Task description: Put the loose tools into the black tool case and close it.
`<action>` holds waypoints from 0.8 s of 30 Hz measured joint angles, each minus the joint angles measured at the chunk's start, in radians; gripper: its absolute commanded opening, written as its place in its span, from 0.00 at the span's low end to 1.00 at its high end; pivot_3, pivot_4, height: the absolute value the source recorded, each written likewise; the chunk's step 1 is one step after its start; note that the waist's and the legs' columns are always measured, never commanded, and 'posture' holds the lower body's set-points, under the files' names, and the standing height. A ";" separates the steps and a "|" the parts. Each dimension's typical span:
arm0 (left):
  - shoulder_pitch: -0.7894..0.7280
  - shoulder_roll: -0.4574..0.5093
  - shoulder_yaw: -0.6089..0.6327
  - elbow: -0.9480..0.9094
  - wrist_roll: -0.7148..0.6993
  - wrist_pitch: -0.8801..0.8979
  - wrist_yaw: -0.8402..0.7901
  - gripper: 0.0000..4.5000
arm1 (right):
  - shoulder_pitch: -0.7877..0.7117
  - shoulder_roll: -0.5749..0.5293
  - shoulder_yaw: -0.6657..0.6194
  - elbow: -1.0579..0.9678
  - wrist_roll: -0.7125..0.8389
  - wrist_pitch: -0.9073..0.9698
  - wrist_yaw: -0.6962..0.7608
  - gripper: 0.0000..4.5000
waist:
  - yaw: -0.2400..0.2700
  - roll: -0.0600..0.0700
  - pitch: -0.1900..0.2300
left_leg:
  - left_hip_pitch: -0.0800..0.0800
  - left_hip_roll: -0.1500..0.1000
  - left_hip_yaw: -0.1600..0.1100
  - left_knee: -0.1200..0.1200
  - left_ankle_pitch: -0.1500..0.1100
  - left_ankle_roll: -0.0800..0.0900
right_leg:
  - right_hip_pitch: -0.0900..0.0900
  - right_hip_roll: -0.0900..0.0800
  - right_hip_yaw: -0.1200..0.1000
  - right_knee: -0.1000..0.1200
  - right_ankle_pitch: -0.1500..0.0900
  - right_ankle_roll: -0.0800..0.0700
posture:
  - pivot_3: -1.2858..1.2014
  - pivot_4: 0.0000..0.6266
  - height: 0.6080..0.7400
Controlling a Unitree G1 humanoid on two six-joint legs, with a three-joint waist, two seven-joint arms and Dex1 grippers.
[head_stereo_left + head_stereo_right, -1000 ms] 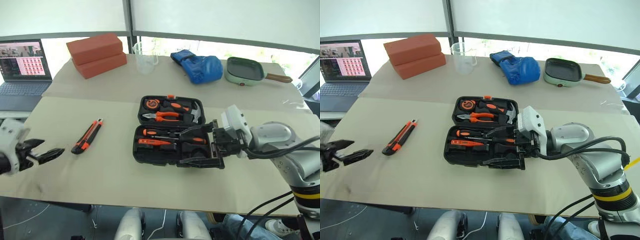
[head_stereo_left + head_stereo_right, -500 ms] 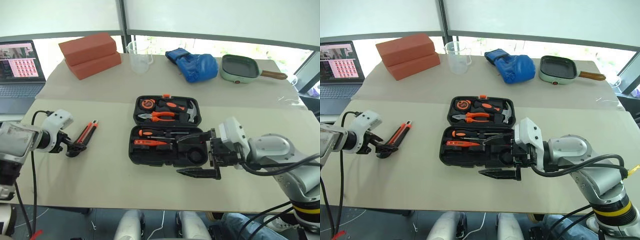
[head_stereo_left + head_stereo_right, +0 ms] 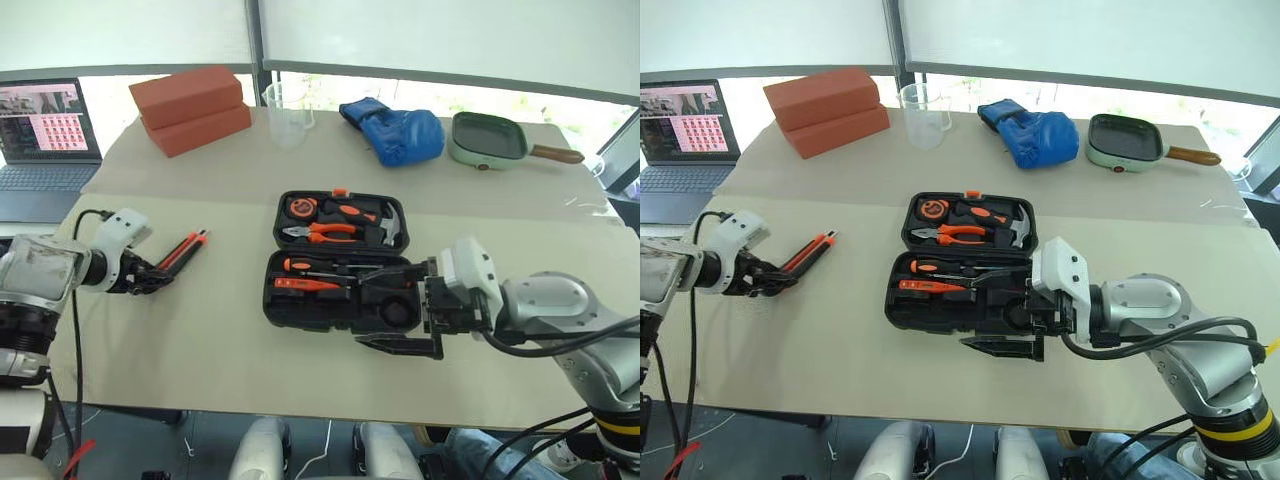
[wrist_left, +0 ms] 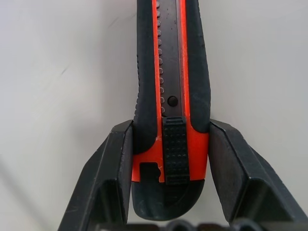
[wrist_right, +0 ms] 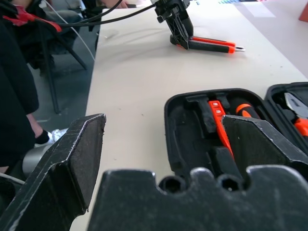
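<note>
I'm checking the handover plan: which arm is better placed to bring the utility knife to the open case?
Left. The left claw already has its fingers on both sides of the utility knife. The right claw hangs open beside the black tool case, far from the knife.

Back of the bench (image 3: 250,160): two red bricks (image 3: 192,109), clear measuring cup (image 3: 288,114), blue glove (image 3: 396,132), green pan (image 3: 490,140), laptop (image 3: 45,135) off to the left.

Matt black plastic tool case (image 3: 335,300) with moulded recesses; utility knife (image 4: 171,96) in rubbery black grip with ribbed black plastic slider; matt, paper-like beige covering over desk (image 3: 230,340); clear plastic beaker (image 3: 289,115); crumpled blue cloth (image 3: 398,134); glossy green pan (image 3: 487,140), wooden handle.
</note>
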 measured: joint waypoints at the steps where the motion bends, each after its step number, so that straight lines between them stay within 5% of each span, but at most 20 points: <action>1: -0.011 -0.010 0.001 -0.062 -0.024 -0.021 -0.031 0.40 | 0.017 -0.008 -0.013 -0.002 0.001 0.001 0.000 1.00 | 0.002 -0.002 0.001 | -0.002 0.000 -0.001 0.002 0.000 0.000 | -0.001 0.000 -0.002 0.000 0.000 0.000 | 0.52 0.24 0.99; 7: -0.124 -0.079 -0.074 -0.298 -0.055 -0.143 -0.145 0.40 | 0.141 -0.046 -0.086 -0.027 0.002 0.015 -0.003 1.00 | 0.001 -0.003 0.001 | -0.003 -0.002 -0.002 0.003 -0.001 0.002 | 0.001 -0.001 -0.002 -0.003 0.001 0.002 | 0.52 0.24 0.99; 12: -0.161 -0.198 -0.292 -0.343 0.022 -0.197 -0.225 0.40 | 0.251 -0.054 -0.163 -0.087 0.014 0.026 -0.035 1.00 | -0.009 -0.003 0.001 | -0.004 -0.001 -0.003 0.003 -0.001 0.002 | 0.001 0.001 -0.002 -0.003 0.001 0.002 | 0.52 0.24 0.99; 17: -0.186 -0.215 -0.450 -0.356 0.115 -0.188 -0.286 0.40 | 0.302 -0.047 -0.207 -0.135 0.042 0.042 -0.091 1.00 | -0.016 -0.003 0.001 | -0.003 0.000 -0.008 0.003 -0.001 0.002 | 0.001 0.004 0.001 -0.003 0.001 0.001 | 0.52 0.24 0.99; 24: -0.206 -0.216 -0.470 -0.353 0.149 -0.172 -0.329 0.40 | 0.342 -0.036 -0.230 -0.179 0.072 0.053 -0.146 1.00 | -0.012 -0.003 0.001 | -0.003 0.000 -0.010 0.004 -0.001 0.002 | 0.001 0.003 0.001 -0.003 0.000 0.002 | 0.52 0.24 0.99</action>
